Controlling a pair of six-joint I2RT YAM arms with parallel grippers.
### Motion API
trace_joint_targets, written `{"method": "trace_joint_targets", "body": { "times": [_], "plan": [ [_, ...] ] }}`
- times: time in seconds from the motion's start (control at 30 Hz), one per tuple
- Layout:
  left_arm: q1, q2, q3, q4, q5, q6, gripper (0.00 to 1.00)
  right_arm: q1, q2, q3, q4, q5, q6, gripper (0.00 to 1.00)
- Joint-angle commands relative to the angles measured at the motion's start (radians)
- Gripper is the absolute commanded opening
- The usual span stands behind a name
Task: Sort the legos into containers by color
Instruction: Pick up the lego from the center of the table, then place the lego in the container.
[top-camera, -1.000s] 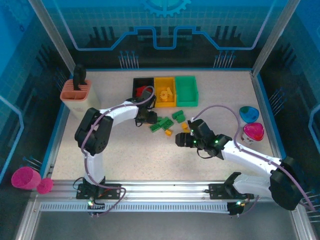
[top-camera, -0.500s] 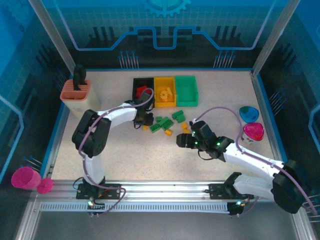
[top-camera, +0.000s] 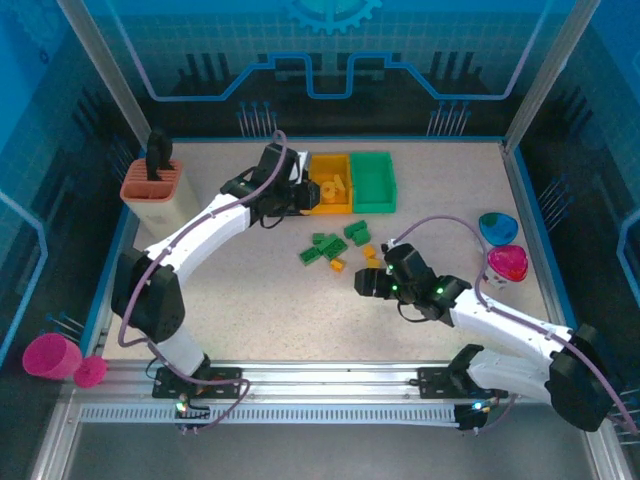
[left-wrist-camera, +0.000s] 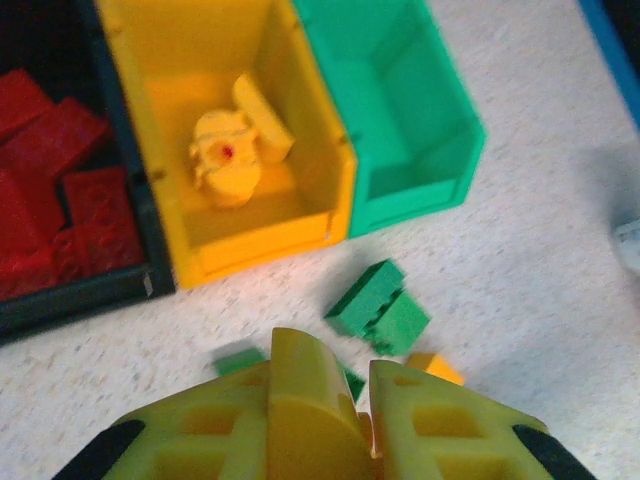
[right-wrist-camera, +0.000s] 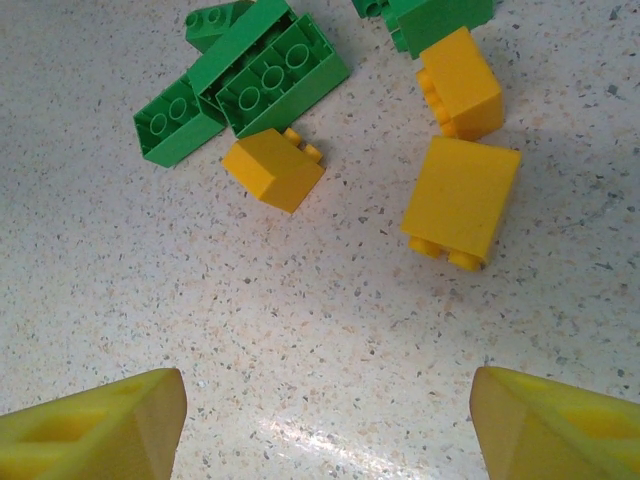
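left gripper (top-camera: 297, 196) swung from pile (top-camera: 325, 247) to far-edge bins (top-camera: 373, 207), jaws pinching a yellow lego (left-wrist-camera: 312, 395); yellow bin (left-wrist-camera: 260, 240) drop looks next. right gripper (right-wrist-camera: 325, 420) jaws spread over loose yellows (right-wrist-camera: 460, 200).

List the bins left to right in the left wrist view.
black bin → yellow bin → green bin
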Motion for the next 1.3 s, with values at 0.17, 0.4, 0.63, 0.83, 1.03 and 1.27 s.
{"method": "trace_joint_targets", "body": {
  "times": [0.17, 0.4, 0.63, 0.83, 1.03, 1.27],
  "plan": [
    [-0.003, 0.244, 0.222, 0.058, 0.032, -0.023, 0.16, 0.011, -0.097, -0.036, -0.058, 0.036, 0.023, 0.76],
    [0.004, 0.456, 0.43, 0.004, -0.035, -0.01, 0.16, 0.016, -0.184, -0.09, -0.092, 0.038, 0.056, 0.76],
    [0.011, 0.565, 0.55, -0.015, -0.072, 0.0, 0.17, 0.023, -0.231, -0.117, -0.115, 0.044, 0.07, 0.76],
    [0.025, 0.658, 0.661, -0.056, -0.059, 0.0, 0.22, 0.029, -0.223, -0.1, -0.125, 0.049, 0.063, 0.76],
    [0.039, 0.721, 0.738, -0.094, -0.043, 0.017, 0.26, 0.038, -0.222, -0.091, -0.13, 0.054, 0.065, 0.76],
    [0.032, 0.509, 0.529, 0.036, 0.003, -0.025, 0.62, 0.048, -0.208, -0.08, -0.151, 0.084, 0.059, 0.76]
  ]
}}
